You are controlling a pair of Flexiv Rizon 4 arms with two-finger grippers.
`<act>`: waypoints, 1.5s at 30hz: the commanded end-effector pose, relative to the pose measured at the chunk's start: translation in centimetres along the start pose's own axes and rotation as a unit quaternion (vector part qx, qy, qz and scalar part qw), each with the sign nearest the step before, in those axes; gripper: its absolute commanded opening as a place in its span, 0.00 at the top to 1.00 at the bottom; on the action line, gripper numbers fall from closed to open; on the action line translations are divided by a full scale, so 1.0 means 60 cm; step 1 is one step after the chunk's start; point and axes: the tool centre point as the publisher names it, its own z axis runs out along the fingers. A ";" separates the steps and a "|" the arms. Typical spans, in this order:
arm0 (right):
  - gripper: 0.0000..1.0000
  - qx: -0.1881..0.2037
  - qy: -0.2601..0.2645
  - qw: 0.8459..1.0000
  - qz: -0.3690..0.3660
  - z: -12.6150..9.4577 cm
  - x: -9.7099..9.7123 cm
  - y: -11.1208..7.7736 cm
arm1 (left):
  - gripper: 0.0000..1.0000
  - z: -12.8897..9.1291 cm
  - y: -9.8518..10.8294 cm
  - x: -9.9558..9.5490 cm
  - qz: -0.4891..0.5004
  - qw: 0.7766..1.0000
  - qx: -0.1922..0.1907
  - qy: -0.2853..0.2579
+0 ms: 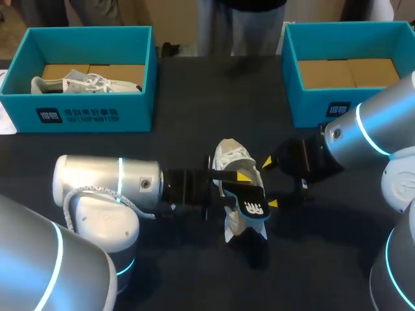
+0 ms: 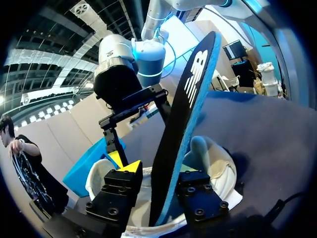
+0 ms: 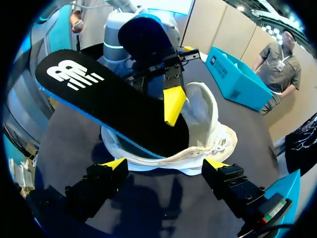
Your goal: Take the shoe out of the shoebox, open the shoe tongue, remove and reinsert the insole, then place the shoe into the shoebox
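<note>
Progress: the shoe [image 1: 228, 155] is out of its box and lies on the surface [image 1: 194, 129] between your arms. Its mouth looks wide open, so I judge the tongue step done. The insole [image 1: 251, 197] is half out, with its toe end down inside the shoe and its heel end raised clear. You cannot tell here whether it is coming out or going back in. Left to do: finish the insole step, then box the shoe. The right box [image 1: 305, 103] stands empty; the left box [image 1: 97, 113] holds a second shoe [image 1: 84, 83].

Pose: your left arm lies low and level, with the left fingers [image 2: 121, 186] clamped on the insole, one on each face. Your right arm reaches in opposite, with the right fingers [image 3: 99, 181] spread wide just beside the shoe, holding nothing.
</note>
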 end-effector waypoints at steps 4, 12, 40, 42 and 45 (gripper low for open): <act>0.00 0.001 -0.001 1.000 0.000 0.001 0.001 0.001 | 0.61 -0.024 -0.019 0.007 -0.012 1.000 -0.026 0.009; 0.00 0.001 -0.001 1.000 0.000 0.001 0.001 0.001 | 1.00 -0.027 -0.016 0.020 -0.019 0.999 -0.038 0.015; 0.00 0.001 -0.001 1.000 0.000 0.001 0.001 0.001 | 1.00 0.006 0.075 0.015 -0.012 0.997 -0.069 0.015; 0.00 0.001 -0.001 1.000 0.000 0.001 0.001 0.001 | 1.00 0.004 0.077 0.017 -0.013 0.997 -0.070 0.015; 0.00 0.001 -0.001 1.000 0.000 0.001 0.001 0.001 | 1.00 -0.001 0.073 0.018 -0.015 0.997 -0.070 0.013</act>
